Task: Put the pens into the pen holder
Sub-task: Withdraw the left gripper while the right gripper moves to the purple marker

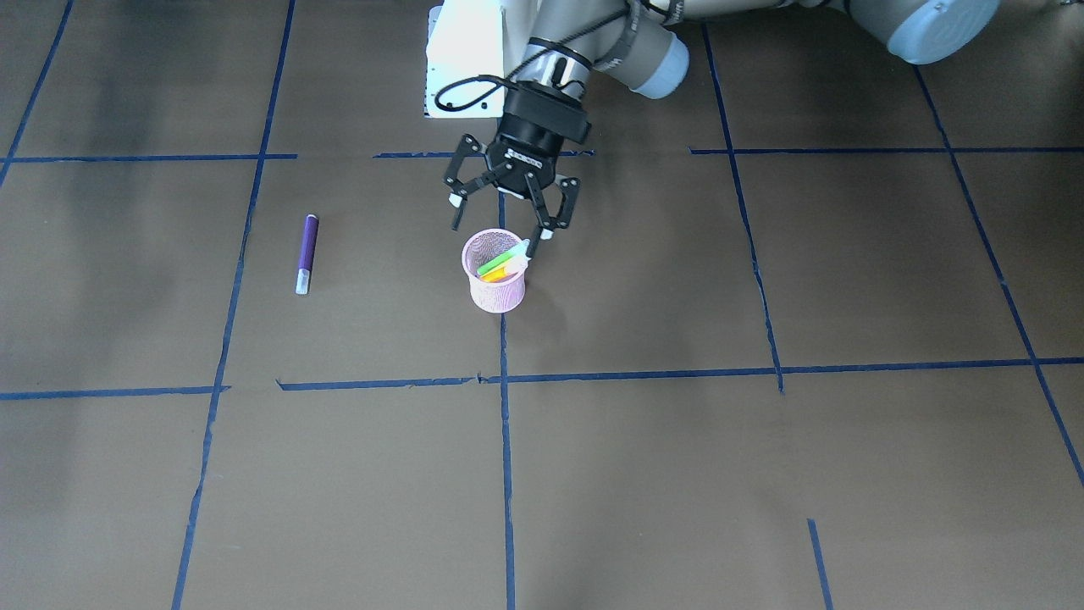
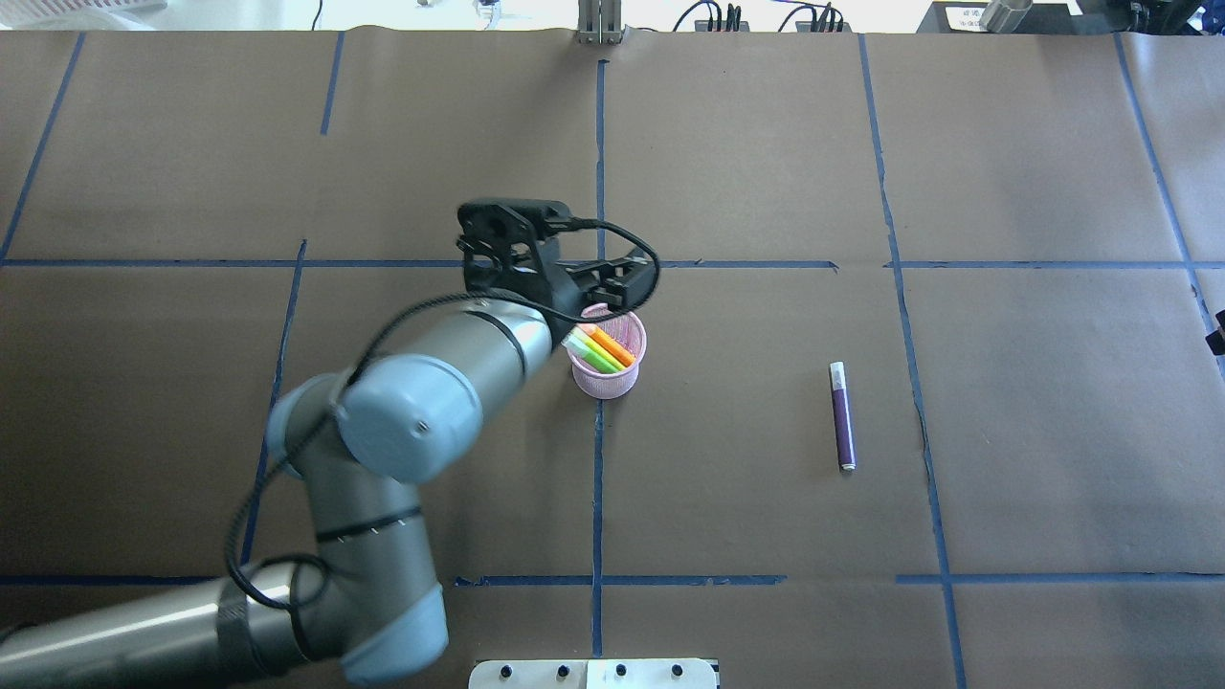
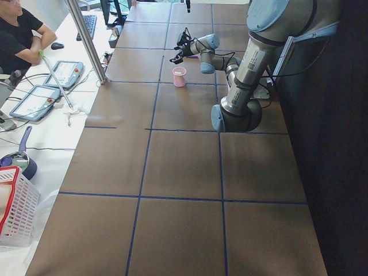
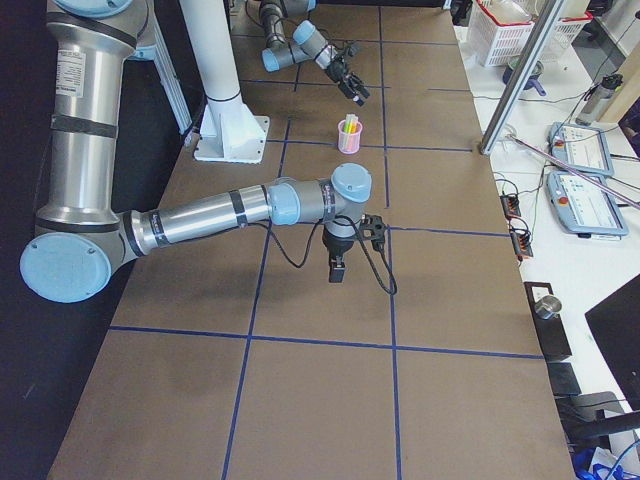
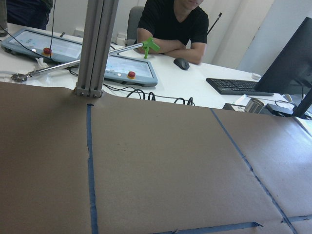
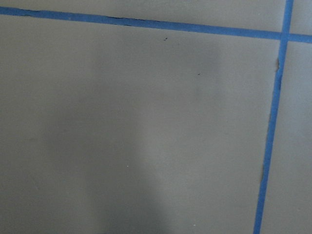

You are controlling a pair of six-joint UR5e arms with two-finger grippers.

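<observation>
The purple pen (image 1: 306, 253) lies flat on the tabletop (image 1: 762, 474), well apart from the pen holder (image 1: 495, 292). Treat it as light, stiff and probably slick, so take it mid-barrel, across its width. The holder carries the green, yellow and orange pens (image 2: 603, 351), leaning. The left fingers (image 1: 550, 222) hang spread wide above its rim, empty. The right fingers (image 4: 338, 270) are empty too; how far open they are, you cannot tell.

Pink wire-mesh pen holder (image 1: 498, 295), green pen (image 1: 501, 260), yellow pen (image 1: 504, 270), orange pen (image 2: 612, 346), pale-capped purple pen (image 1: 307, 250), brown table (image 1: 762, 474), blue tape grid (image 1: 506, 474).
</observation>
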